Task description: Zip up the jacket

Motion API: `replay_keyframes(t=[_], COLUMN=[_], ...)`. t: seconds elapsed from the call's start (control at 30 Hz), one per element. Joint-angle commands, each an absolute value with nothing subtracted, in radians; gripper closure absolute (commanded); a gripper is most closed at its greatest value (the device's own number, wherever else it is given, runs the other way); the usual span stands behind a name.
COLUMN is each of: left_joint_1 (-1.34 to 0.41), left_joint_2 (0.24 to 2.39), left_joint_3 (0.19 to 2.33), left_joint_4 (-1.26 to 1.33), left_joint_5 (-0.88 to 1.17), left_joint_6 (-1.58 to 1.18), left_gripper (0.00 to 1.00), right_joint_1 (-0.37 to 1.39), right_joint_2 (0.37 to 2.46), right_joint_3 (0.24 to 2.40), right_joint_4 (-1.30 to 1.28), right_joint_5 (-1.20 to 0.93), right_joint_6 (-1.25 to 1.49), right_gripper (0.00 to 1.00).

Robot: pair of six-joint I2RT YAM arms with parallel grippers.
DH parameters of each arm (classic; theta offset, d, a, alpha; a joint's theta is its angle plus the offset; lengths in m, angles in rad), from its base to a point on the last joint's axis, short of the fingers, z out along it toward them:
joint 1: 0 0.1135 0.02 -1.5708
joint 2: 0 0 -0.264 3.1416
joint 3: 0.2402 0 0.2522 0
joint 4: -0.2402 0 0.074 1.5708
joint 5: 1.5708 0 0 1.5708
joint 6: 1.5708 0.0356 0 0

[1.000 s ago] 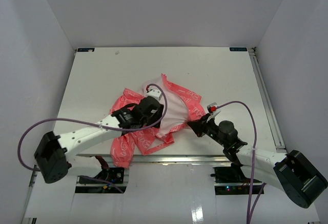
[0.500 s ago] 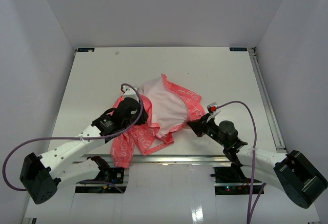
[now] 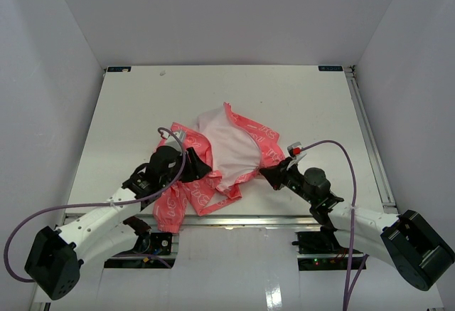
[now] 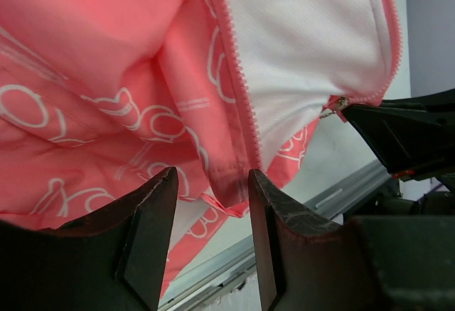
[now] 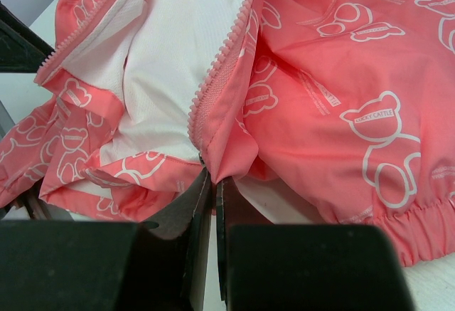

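Both my wrist views show the right tool [image 5: 212, 183] pinched on the jacket's [image 5: 341, 76] zipper end; the left tool [image 4: 211, 183], jaws apart, has drawn back leftward.

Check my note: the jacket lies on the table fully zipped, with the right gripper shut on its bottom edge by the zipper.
Not zipped. The jacket lies open, its white lining bare between the zipper rows, as the right wrist view shows. The rest holds: on the table, right gripper shut on its bottom edge by the zipper.
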State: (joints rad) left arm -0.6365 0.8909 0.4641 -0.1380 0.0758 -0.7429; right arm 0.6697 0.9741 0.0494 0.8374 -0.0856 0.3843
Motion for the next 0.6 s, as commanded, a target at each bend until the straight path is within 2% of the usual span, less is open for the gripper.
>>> replay_keyframes(t=[0.0,0.57], left_joint_1=[-0.635,-0.635], left_joint_2=[0.908,1.023], left_joint_3=[0.453,0.416], left_joint_4=[0.034,0.154], left_joint_5=[0.177,0.187], left_joint_6=[-0.788,-0.800], left_gripper=[0.45,0.49], right_joint_1=[0.673,0.673], right_joint_2=[0.965,0.965], right_joint_3=[0.047,0.033], right_joint_4=[0.872,0.884], right_joint_5=[-0.086,-0.081], right_joint_6=[0.373,0.372], right_gripper=[0.92,0.92])
